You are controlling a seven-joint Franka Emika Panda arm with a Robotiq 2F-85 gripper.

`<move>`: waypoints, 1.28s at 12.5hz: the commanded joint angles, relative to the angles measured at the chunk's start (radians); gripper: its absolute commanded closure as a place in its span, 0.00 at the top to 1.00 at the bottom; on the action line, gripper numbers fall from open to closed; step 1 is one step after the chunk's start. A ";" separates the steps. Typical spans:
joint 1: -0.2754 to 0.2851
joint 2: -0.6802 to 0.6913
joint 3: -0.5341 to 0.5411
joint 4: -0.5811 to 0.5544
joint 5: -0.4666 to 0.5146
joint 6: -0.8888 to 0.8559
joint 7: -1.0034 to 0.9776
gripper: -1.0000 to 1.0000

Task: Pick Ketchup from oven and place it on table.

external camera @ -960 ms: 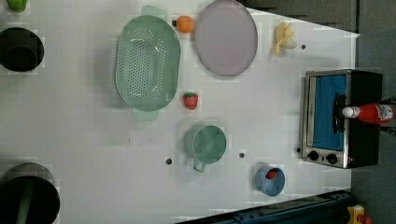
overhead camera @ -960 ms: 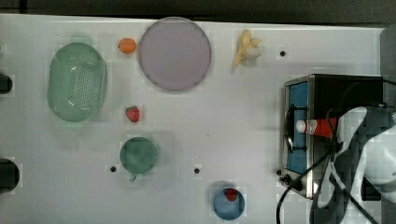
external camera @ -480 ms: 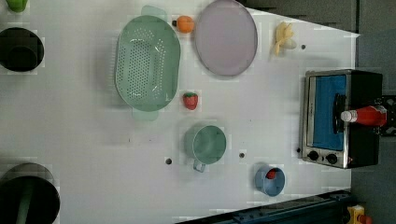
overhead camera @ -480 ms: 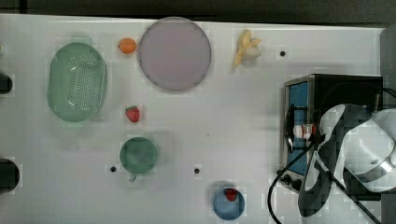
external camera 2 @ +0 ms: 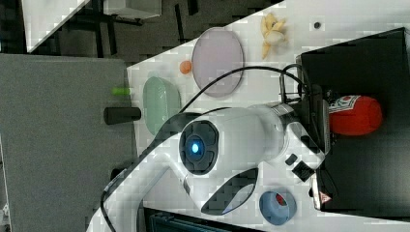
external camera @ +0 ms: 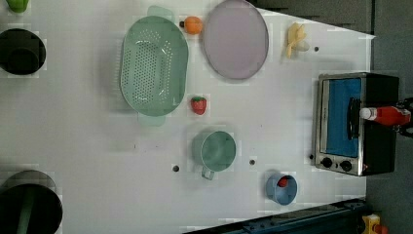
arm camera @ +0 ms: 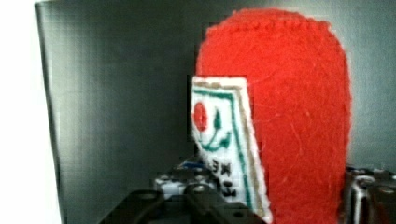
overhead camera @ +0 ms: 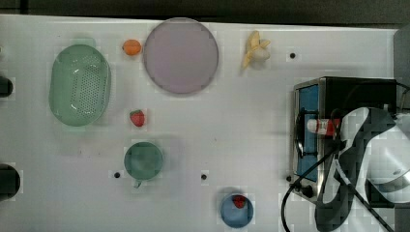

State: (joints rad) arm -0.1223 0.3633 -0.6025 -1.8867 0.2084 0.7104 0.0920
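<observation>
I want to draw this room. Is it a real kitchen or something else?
Probably a robot test table, not a real kitchen: a white table with holes, a robot arm, and a small oven among toy-like food.

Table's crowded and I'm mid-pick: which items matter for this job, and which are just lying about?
Job:
red ketchup bottle with white cap
black-topped toaster oven with blue glass door
white tabletop

Lying about:
green colander
lilac round plate
green mug
blue cup holding a strawberry
loose strawberry
orange
banana
</observation>
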 commanded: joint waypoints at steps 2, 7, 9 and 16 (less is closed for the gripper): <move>0.017 -0.055 -0.016 0.104 -0.043 -0.040 -0.006 0.64; 0.100 -0.155 -0.005 0.282 -0.101 -0.291 -0.029 0.64; 0.135 -0.181 0.011 0.354 -0.140 -0.467 -0.029 0.64; 0.250 -0.230 0.280 0.379 -0.176 -0.679 -0.029 0.64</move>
State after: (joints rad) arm 0.0545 0.0498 -0.3447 -1.4863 0.0524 0.0422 0.0823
